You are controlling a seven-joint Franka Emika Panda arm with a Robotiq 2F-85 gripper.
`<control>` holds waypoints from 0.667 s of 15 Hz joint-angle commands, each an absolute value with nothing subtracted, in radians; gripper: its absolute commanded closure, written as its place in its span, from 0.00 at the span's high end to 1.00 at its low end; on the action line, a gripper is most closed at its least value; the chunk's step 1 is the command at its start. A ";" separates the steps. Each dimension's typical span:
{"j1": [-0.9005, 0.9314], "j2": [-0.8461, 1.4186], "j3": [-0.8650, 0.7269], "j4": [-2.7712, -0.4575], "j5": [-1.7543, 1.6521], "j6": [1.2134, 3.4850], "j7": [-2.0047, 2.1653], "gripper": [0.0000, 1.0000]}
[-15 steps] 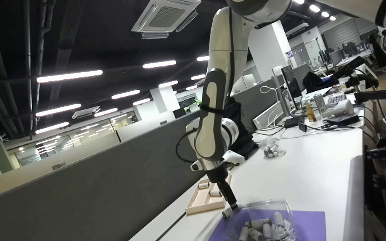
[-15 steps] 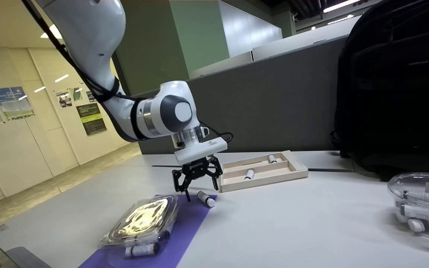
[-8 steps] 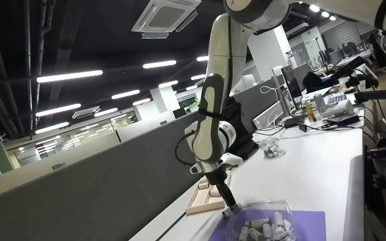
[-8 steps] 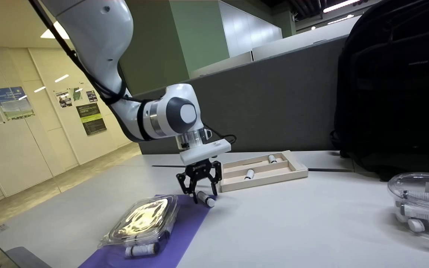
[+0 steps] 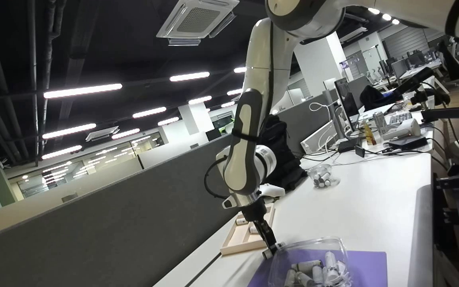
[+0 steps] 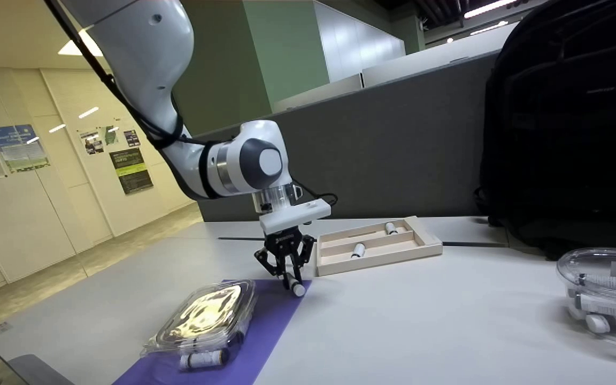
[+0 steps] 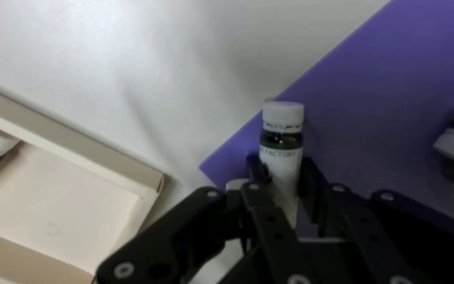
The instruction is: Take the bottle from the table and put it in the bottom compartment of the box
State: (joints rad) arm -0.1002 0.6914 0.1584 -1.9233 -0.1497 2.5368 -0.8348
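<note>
Pincer [image 7: 280, 169] is closed on the white-capped bottle [image 7: 283, 159]: in the wrist view a finger sits against each side of the barrel, no gap visible, cap poking out past the tips. Reads as gripped; how firmly, unclear.

Bottle lies on its side at the corner of the purple mat [image 7: 369, 98] on the table [image 6: 420, 321]. Resting or slightly lifted: can't say.

Relation that matters: wooden box [image 6: 380, 260] is just beside the pincer, right and a bit behind in an exterior view, lower left in the wrist view. Bottle's long axis is askew to the box's long wall; the pincer squeezes across that axis. My call: lift to clear the rim, short sideways carry, maybe a small wrist turn to suit the slot. Going low risks clipping the near corner.

Box holds a front-row bottle [image 6: 359, 250] and a rear-row bottle [image 6: 391, 228]. Which row counts as "bottom": not certain, I'd guess front.

Arm [image 5: 245, 147]: only one, reaching down from above, wrist low, pincer pointing almost straight down. Clear plastic container [image 6: 209, 316] is near, on the side away from the box; don't swing that way.
</note>
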 commanded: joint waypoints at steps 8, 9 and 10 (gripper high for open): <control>-0.169 0.622 0.177 -1.810 0.053 2.491 -0.805 0.07; -0.175 0.628 0.174 -1.789 0.076 2.482 -0.795 0.07; -0.182 0.639 0.170 -1.763 0.097 2.466 -0.783 0.07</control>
